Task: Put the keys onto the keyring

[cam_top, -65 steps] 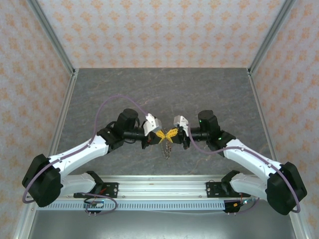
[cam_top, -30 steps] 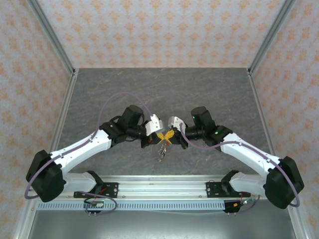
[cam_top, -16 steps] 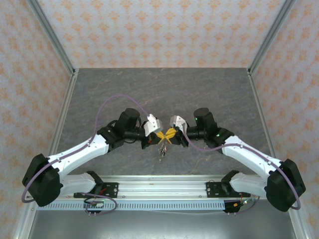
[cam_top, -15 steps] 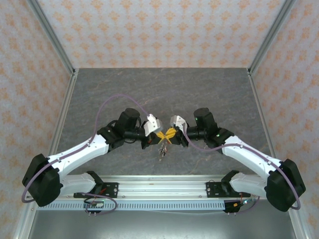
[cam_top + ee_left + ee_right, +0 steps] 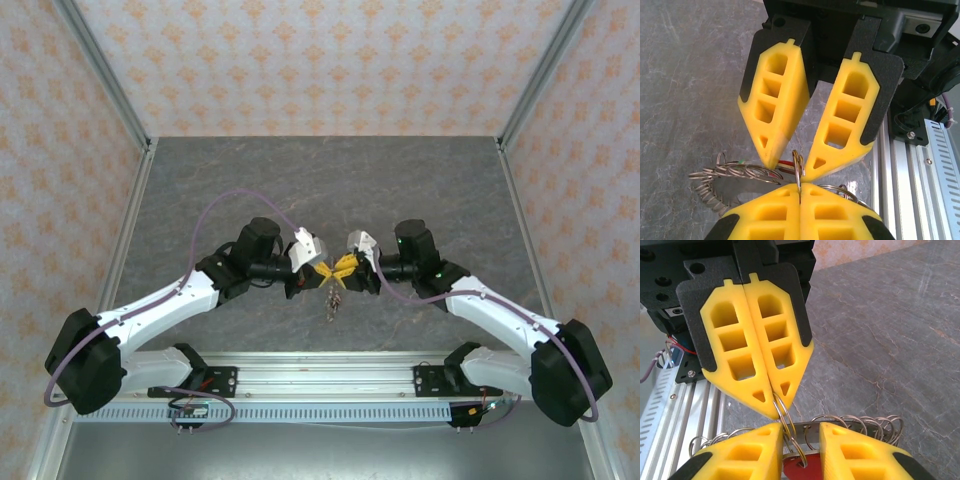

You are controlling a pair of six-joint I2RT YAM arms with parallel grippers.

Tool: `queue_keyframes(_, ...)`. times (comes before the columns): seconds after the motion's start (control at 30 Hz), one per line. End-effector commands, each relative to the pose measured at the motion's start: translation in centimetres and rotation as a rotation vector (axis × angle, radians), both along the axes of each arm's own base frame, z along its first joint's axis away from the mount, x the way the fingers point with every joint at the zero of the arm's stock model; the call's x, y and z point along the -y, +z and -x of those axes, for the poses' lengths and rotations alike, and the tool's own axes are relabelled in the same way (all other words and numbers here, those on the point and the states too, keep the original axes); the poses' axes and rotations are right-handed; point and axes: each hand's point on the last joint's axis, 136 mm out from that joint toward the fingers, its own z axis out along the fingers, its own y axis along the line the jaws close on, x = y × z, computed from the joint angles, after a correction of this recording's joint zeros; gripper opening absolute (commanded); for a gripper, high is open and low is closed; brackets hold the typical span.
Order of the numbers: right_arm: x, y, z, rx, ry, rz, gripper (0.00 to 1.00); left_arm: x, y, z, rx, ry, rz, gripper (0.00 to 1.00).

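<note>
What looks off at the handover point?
Nothing spilled or damaged. The left end effector is shut on a thin silver split ring; the right end effector stands open astride it, gripping nothing. The grey metal keyring with its wire loops sticks out sideways from that pinch.

access around keyring (image 5: 333,298) | left side: left tool (image 5: 318,271) blocks | right side: right tool (image 5: 345,268) blocks | beyond: open desk (image 5: 330,180)
</note>
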Motion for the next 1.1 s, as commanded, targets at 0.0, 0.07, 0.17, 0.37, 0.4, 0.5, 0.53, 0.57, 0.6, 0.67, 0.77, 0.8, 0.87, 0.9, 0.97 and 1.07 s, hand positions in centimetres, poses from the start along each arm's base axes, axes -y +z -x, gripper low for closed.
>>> queue_keyframes(0.0, -0.2, 1.3, 0.4, 0.021, 0.032, -0.069, 0.21, 0.7, 2.0, -0.1, 0.045, -0.028, 0.073, 0.00)
queue_keyframes(0.07, -0.1, 1.6, 0.2, 0.022, 0.023, -0.089, 0.14, 0.7, 2.1, -0.1, 0.046, -0.030, 0.075, 0.00)
queue_keyframes(0.17, -0.1, 2.1, 0.1, 0.025, 0.019, -0.099, 0.05, 0.7, 2.1, 0.0, 0.041, -0.032, 0.078, 0.00)
queue_keyframes(0.37, 0.0, 3.0, 0.4, 0.052, 0.046, -0.057, 0.00, 0.3, 1.0, 0.0, 0.038, -0.030, 0.002, 0.11)
queue_keyframes(0.4, 0.0, 3.1, 0.5, 0.052, 0.059, -0.039, 0.00, 0.2, 0.7, 0.1, 0.036, -0.037, -0.022, 0.13)
queue_keyframes(0.5, -0.1, 3.3, 0.9, 0.056, 0.100, -0.010, 0.00, 0.2, 0.3, 0.2, 0.025, -0.056, -0.055, 0.16)
queue_keyframes(0.53, -0.1, 3.4, 1.1, 0.057, 0.115, -0.004, 0.00, 0.3, 0.2, 0.3, 0.022, -0.063, -0.060, 0.17)
queue_keyframes(0.57, -0.2, 3.4, 1.1, 0.056, 0.123, 0.001, 0.00, 0.4, 0.1, 0.3, 0.022, -0.068, -0.065, 0.18)
queue_keyframes(0.6, -0.2, 3.5, 1.2, 0.057, 0.131, 0.005, 0.00, 0.5, 0.0, 0.3, 0.023, -0.074, -0.072, 0.19)
queue_keyframes(0.67, -0.3, 3.5, 1.2, 0.060, 0.146, 0.018, 0.00, 0.6, -0.1, 0.4, 0.018, -0.083, -0.084, 0.20)
queue_keyframes(0.77, -0.5, 3.7, 1.6, 0.055, 0.176, 0.040, 0.00, 0.7, -0.1, 0.5, 0.015, -0.092, -0.092, 0.20)
queue_keyframes(0.8, -0.5, 3.6, 1.7, 0.052, 0.188, 0.050, 0.00, 0.7, -0.1, 0.5, 0.019, -0.094, -0.091, 0.20)
queue_keyframes(0.87, -0.7, 3.5, 1.9, 0.049, 0.205, 0.067, 0.00, 0.7, 0.1, 0.5, 0.022, -0.095, -0.090, 0.20)
queue_keyframes(0.9, -0.7, 3.5, 2.0, 0.050, 0.213, 0.070, 0.00, 0.7, 0.1, 0.6, 0.021, -0.097, -0.090, 0.20)
queue_keyframes(0.97, -0.8, 3.7, 2.2, 0.057, 0.223, 0.069, 0.00, 0.7, 0.1, 0.6, 0.019, -0.097, -0.090, 0.20)
queue_keyframes(1.07, -1.1, 3.3, 2.1, 0.045, 0.230, 0.077, 0.00, 0.6, 0.0, 0.6, 0.017, -0.098, -0.092, 0.18)
